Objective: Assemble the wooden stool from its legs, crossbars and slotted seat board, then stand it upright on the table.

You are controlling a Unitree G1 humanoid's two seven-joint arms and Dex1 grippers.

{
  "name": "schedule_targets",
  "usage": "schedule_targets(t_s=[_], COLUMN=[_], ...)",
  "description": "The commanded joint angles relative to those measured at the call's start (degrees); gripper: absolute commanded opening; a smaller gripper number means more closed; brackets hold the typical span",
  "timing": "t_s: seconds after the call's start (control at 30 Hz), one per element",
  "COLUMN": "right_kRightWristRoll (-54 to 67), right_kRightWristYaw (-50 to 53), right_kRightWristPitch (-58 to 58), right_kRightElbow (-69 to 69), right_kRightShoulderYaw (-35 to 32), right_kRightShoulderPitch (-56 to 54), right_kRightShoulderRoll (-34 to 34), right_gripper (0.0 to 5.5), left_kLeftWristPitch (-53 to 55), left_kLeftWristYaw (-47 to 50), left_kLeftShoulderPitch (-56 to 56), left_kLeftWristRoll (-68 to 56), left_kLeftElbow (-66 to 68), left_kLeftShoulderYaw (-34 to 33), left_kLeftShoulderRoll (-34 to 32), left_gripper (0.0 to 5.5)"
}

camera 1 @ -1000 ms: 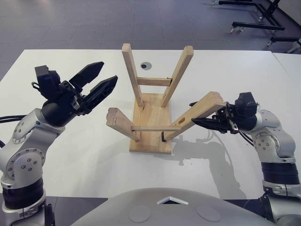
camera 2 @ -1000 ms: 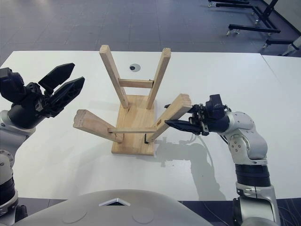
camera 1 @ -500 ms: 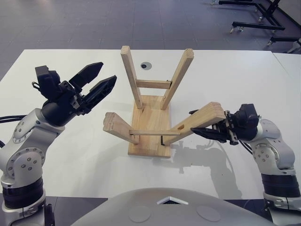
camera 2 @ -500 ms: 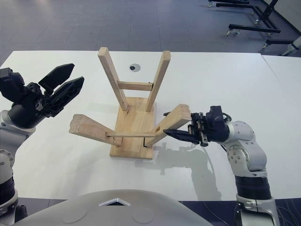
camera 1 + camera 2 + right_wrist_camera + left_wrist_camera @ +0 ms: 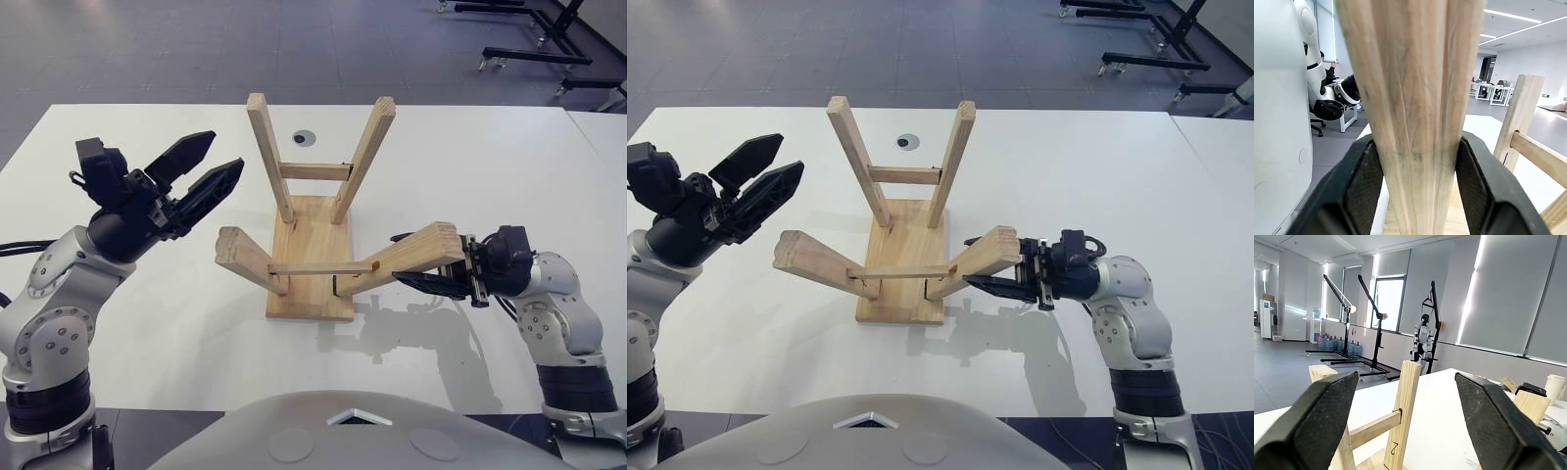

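The stool (image 5: pixel 315 220) is seen upside down at the middle of the table (image 5: pixel 470 157), with its seat board (image 5: pixel 318 245) lying flat on the surface. The near right leg (image 5: pixel 407 257) is pinched close to its free end between the fingers of the right gripper (image 5: pixel 419 260); in the right wrist view the wood is pressed on both sides by the black pads (image 5: pixel 1364 191). The left gripper (image 5: pixel 211 157) is held above the table to the left of the stool, well apart from it, with its fingers (image 5: pixel 1327 421) spread wide and nothing between them.

The table is white and matte, and a small round hole (image 5: pixel 305 138) is set in it behind the stool. A grey tiled floor (image 5: pixel 147 49) is seen beyond, with black wheeled stands (image 5: pixel 534 44) at the far right.

The stool is made of pale, unpainted wood. The two far legs (image 5: pixel 270 157) stand up from the board, splayed slightly outward, and are joined by the far crossbar (image 5: pixel 315 171). The near pair is tilted low toward the robot: the near left leg (image 5: pixel 250 259) and the near right leg splay out to the sides and are linked by the thin near crossbar (image 5: pixel 318 267), with their lower ends at the front part of the board.
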State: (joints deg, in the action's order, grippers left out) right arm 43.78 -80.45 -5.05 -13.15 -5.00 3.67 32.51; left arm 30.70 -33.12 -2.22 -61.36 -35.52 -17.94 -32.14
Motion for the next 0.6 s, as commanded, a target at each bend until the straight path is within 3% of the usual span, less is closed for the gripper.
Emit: schedule_targets(t_s=[0.03,0.6], right_kRightWristRoll=[-2.04,-2.98], right_kRightWristYaw=[0.14,-0.27], right_kRightWristPitch=[-0.94,1.29], right_kRightElbow=[1.39,2.51], right_kRightShoulderYaw=[0.86,3.43], right_kRightShoulderPitch=[-0.61,-1.69], right_kRightShoulderRoll=[0.95,0.48], right_gripper=[2.04,2.04], left_kLeftWristPitch=[-0.21,-0.3], left_kLeftWristYaw=[-0.3,-1.26], left_kLeftShoulderPitch=[0.59,0.46], left_kLeftWristRoll=[0.78,2.62], left_kLeftElbow=[0.51,1.16], left_kLeftShoulderYaw=[0.55,1.4], left_kLeftShoulderRoll=[-0.2,-0.02], left_gripper=[3.6,3.6])
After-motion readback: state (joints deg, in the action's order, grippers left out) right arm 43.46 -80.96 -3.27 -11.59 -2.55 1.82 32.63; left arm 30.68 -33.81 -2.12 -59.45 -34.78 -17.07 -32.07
